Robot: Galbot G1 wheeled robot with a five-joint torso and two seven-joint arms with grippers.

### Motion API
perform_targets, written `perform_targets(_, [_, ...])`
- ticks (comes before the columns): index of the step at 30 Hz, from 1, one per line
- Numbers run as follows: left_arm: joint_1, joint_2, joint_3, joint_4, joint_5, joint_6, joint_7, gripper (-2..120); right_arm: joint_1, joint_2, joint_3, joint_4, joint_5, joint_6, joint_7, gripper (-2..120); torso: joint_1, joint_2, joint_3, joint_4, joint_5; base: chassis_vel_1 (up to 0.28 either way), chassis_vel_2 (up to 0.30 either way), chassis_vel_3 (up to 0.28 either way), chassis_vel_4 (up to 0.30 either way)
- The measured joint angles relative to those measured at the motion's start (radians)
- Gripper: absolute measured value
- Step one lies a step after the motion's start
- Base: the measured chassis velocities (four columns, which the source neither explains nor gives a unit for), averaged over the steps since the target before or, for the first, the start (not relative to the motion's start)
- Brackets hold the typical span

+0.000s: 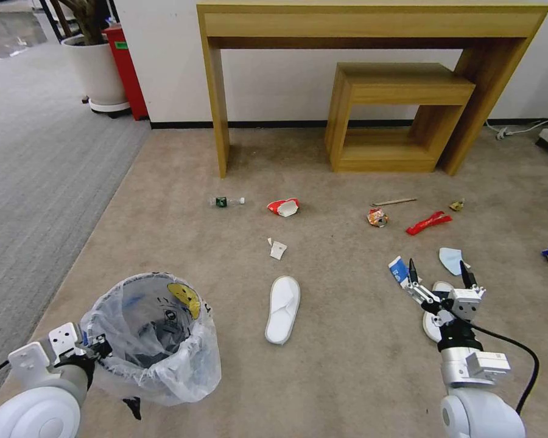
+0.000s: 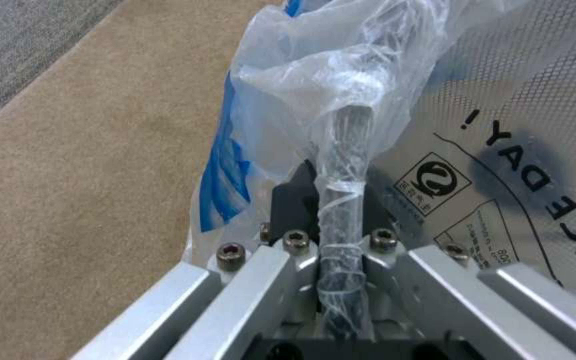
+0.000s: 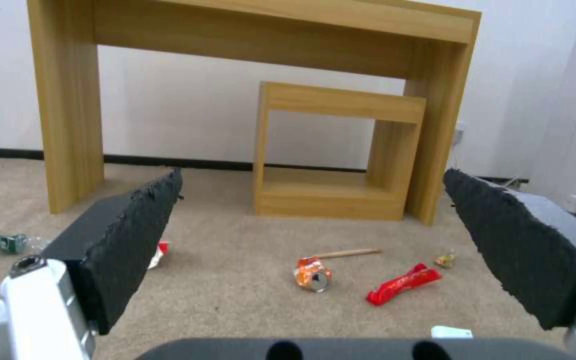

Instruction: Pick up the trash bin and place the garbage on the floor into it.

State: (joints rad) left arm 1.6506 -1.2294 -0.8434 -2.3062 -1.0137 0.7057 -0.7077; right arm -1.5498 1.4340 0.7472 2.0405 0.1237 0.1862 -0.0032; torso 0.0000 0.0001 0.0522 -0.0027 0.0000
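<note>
In the head view, the trash bin (image 1: 155, 337) is seen at the lower left of the frame, lined with a crinkled clear bag and held off to the side of the beige floor (image 1: 182, 201). The left tool (image 1: 94, 348) is clamped on the bin's near rim. At the lower right, the right tool (image 1: 439, 272) hangs above the floor with its fingers spread wide and nothing between them. A white slipper (image 1: 282, 308) lies at the centre bottom, and a second slipper (image 1: 433, 316) is partly hidden under the right tool. A blue-white carton (image 1: 398, 269) lies just beside that tool. Farther up the frame, a small bottle (image 1: 226, 201), a red-white paper cup (image 1: 284, 207), a crushed orange can (image 1: 377, 217), a red wrapper (image 1: 429, 222) and a wooden stick (image 1: 394, 201) are scattered before the wooden desk (image 1: 371, 24).

In the left wrist view, the bin rim (image 2: 348, 165), wrapped in plastic, is seen pinched between the closed metal fingers (image 2: 281, 270) of the left tool.

In the right wrist view, the two dark pads (image 3: 125, 240) are shown well apart, with the crushed orange can (image 3: 312, 273), red wrapper (image 3: 403, 284) and stick (image 3: 347, 253) on the floor between them, farther off.
</note>
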Motion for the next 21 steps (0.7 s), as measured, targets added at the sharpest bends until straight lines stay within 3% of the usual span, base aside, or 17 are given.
perform_targets(21, [-0.001,0.004,-0.007,0.001,-0.001,-0.003,0.002,1,-0.001,0.004,-0.002,-0.012,0.000,0.021,-0.012,100,0.000,0.000,0.000,0.0000,0.0000,0.000,0.000,0.000,0.000])
